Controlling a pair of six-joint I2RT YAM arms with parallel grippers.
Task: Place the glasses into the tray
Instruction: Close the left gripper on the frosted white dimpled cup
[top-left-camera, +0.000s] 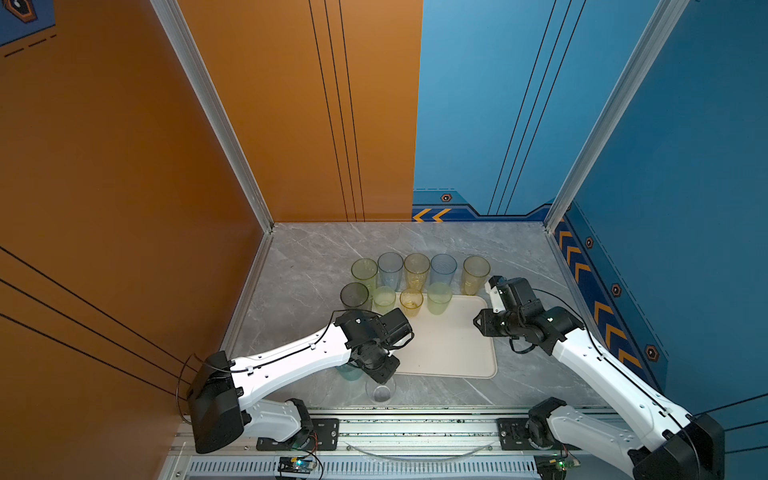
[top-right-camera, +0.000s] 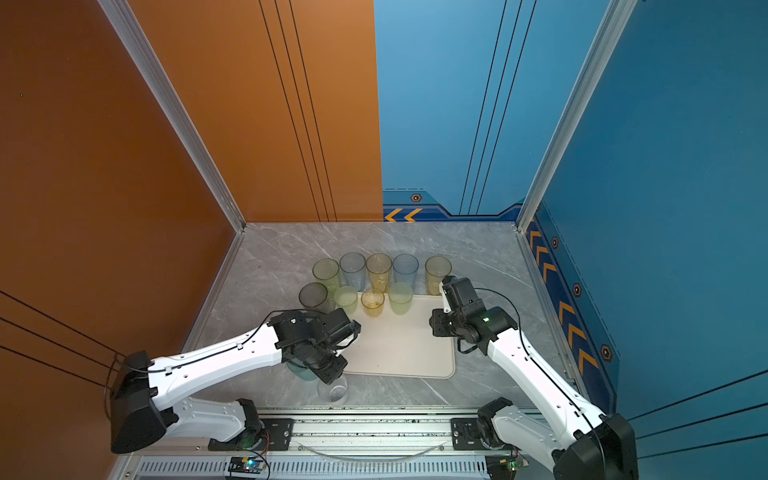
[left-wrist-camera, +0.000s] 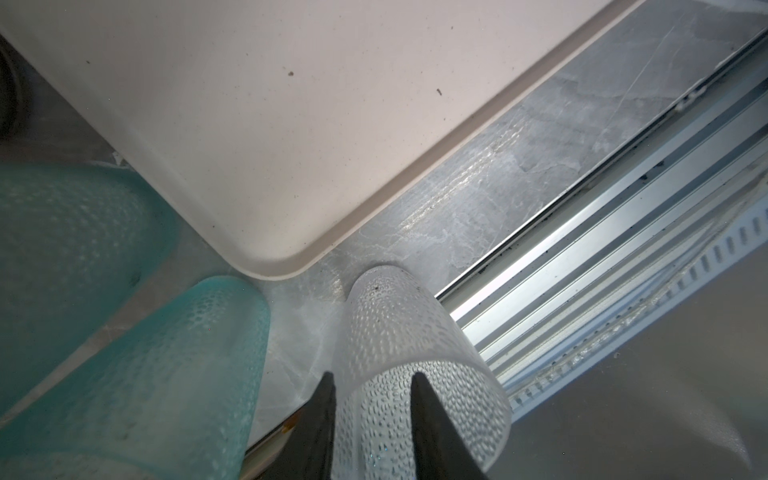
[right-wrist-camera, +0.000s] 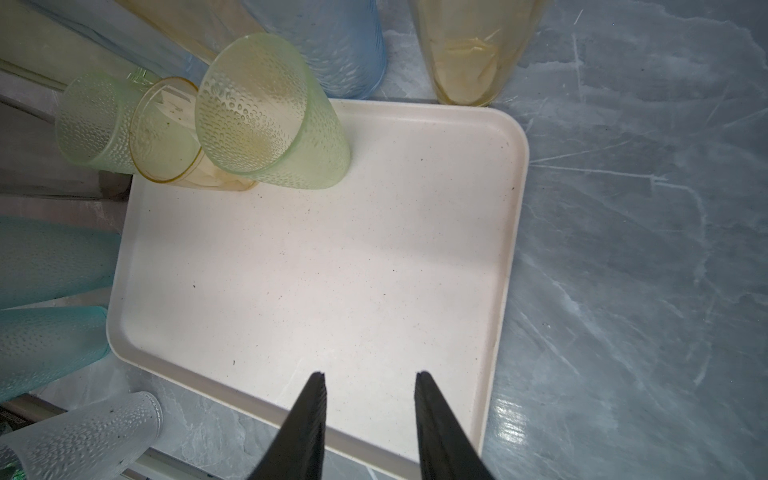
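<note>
The cream tray (top-left-camera: 449, 345) (right-wrist-camera: 332, 270) lies mid-table. A short yellow glass (top-left-camera: 411, 301) and a pale green glass (top-left-camera: 439, 297) stand on its far edge. By the tray's near-left corner a clear dimpled glass (top-left-camera: 380, 390) (left-wrist-camera: 395, 324) stands on the table. My left gripper (left-wrist-camera: 372, 374) is open over its rim, one finger outside the wall and one inside. Two teal glasses (left-wrist-camera: 187, 374) (left-wrist-camera: 62, 249) stand beside it, largely hidden under the left arm in both top views. My right gripper (right-wrist-camera: 370, 374) hangs open and empty above the tray's near-right corner.
Several tall glasses, green (top-left-camera: 364, 270), blue (top-left-camera: 443, 266) and yellow (top-left-camera: 476, 270), line the table behind the tray. A smoky grey one (top-left-camera: 354, 296) and another pale green one (top-left-camera: 384, 299) stand at its far-left corner. The metal rail (left-wrist-camera: 582, 270) runs close to the clear glass.
</note>
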